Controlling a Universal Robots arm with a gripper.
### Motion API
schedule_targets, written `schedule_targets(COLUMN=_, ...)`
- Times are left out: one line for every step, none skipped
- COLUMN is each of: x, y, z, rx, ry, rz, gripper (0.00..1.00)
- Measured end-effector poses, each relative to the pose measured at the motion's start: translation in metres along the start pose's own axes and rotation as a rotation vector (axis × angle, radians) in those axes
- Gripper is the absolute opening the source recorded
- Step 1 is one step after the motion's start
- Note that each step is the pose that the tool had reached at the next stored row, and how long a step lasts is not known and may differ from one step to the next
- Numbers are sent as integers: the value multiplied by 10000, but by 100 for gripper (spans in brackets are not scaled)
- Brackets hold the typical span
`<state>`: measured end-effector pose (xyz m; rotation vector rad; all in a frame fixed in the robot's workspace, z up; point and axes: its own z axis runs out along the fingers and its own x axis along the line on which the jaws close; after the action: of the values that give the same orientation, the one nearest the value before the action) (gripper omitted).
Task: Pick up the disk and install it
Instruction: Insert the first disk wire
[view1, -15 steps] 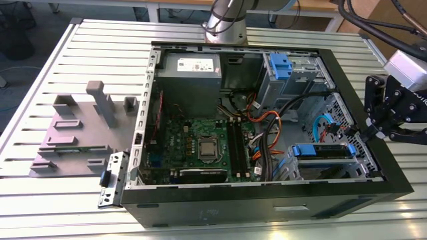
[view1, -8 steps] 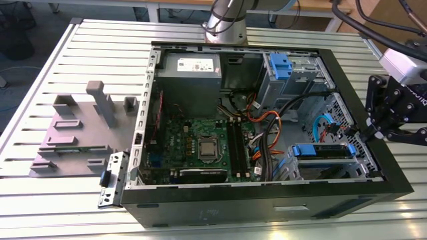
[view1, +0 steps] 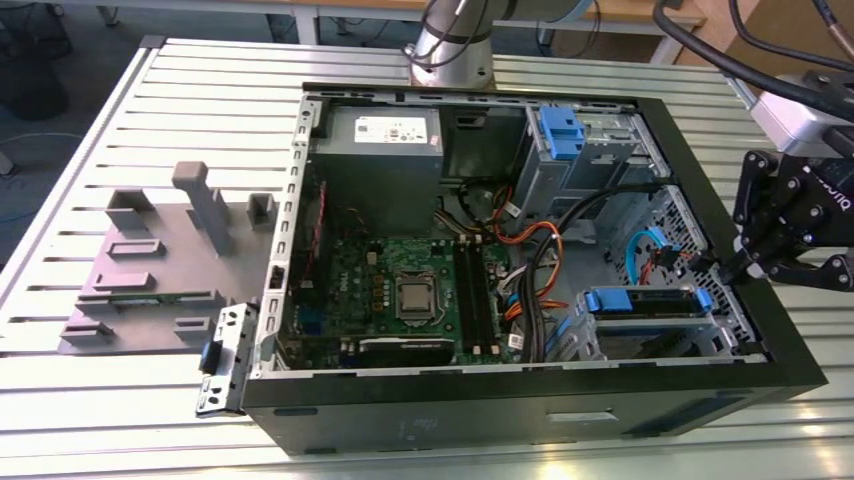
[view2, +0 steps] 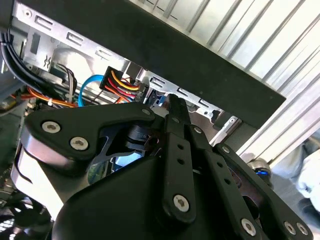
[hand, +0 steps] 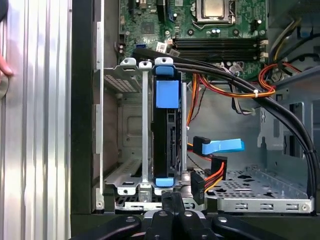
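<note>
The disk (hand: 166, 145) stands edge-on in the metal drive cage (hand: 131, 80) of the open computer case, its blue carrier handle (hand: 167, 93) facing out. In the exterior view the disk (view1: 638, 302) sits in the cage at the case's near right corner. My gripper (view1: 742, 264) hangs over the case's right wall, just beside that cage, with its jaws together and nothing between them. Both wrist views show my gripper (hand: 172, 196) (view2: 173, 101) close to the cage but not touching the disk.
Loose blue data (hand: 222, 146) and orange-black power connectors (hand: 216, 175) lie beside the cage. Black cables (hand: 235, 80) cross above it. A grey power supply (view1: 380, 135) and a second blue carrier (view1: 561, 133) sit at the back. A grey fixture (view1: 160, 260) stands on the table's left.
</note>
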<state>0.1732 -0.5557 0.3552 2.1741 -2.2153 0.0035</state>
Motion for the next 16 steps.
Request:
schedule_targets(x=0, y=0, z=0, rx=-1, ry=0, rz=0, gripper=11)
schedule_targets(x=0, y=0, z=0, rx=-1, ry=1, rz=1, gripper=11)
schedule_targets(x=0, y=0, z=0, rx=-1, ry=2, rz=1, gripper=11)
schedule_targets(x=0, y=0, z=-1, rx=-1, ry=2, rz=1, gripper=11)
schedule_targets(x=0, y=0, z=-1, rx=-1, ry=3, rz=1, gripper=11)
schedule_targets(x=0, y=0, z=-1, rx=-1, ry=3, rz=1, gripper=11)
schedule_targets(x=0, y=0, z=-1, rx=0, ry=3, rz=1, gripper=11)
schedule_targets(x=0, y=0, z=0, rx=0, ry=3, rz=1, gripper=11)
schedule_targets(x=0, y=0, z=0, rx=-1, ry=3, rz=2, gripper=11)
schedule_targets(x=0, y=0, z=0, rx=0, ry=3, rz=1, gripper=11)
schedule_targets(x=0, y=0, z=0, rx=-1, ry=4, rz=2, gripper=11)
schedule_targets(x=0, y=0, z=-1, rx=-1, ry=4, rz=2, gripper=11)
schedule_targets(x=0, y=0, z=0, rx=-1, ry=4, rz=2, gripper=11)
schedule_targets(x=0, y=0, z=0, rx=-1, ry=4, rz=2, gripper=17)
schedule_targets(x=0, y=0, z=0, rx=0, ry=5, rz=2, gripper=17)
schedule_targets(x=0, y=0, z=-1, rx=0, ry=5, rz=2, gripper=23)
